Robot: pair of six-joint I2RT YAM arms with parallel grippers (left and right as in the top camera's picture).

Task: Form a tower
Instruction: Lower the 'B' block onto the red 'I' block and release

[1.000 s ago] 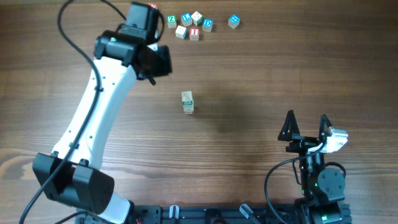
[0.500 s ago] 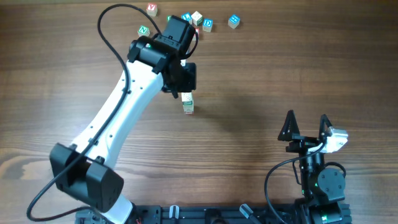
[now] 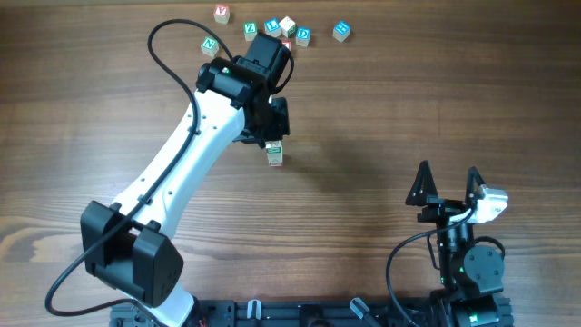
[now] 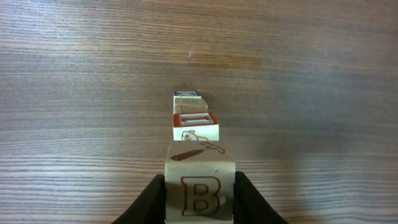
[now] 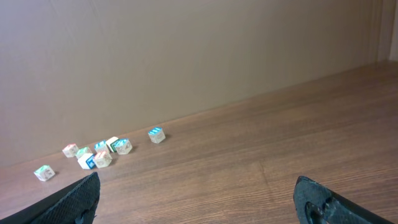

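Observation:
The tower (image 3: 275,155) stands near the middle of the table as a narrow column of pale cubes. In the left wrist view the tower (image 4: 195,126) shows a red-framed face and a bird drawing, with a smaller blue-edged cube beyond. My left gripper (image 3: 273,136) (image 4: 199,190) hangs right at the tower's far side, shut on a pale cube (image 4: 200,165) with a red letter B and a hammer picture. This cube sits just short of the tower in the wrist view, not touching it. My right gripper (image 3: 448,173) (image 5: 196,186) rests open at the near right, holding nothing.
Several loose letter cubes (image 3: 288,25) lie scattered along the far edge, with one blue cube (image 3: 341,31) apart to the right and two more (image 3: 210,44) to the left. The right wrist view shows the same cluster (image 5: 99,152) near the wall. The left arm (image 3: 182,173) crosses the left half.
The left arm has swung from near the far cubes toward the table's middle, carrying the B cube up to the tower. The right arm has not moved.

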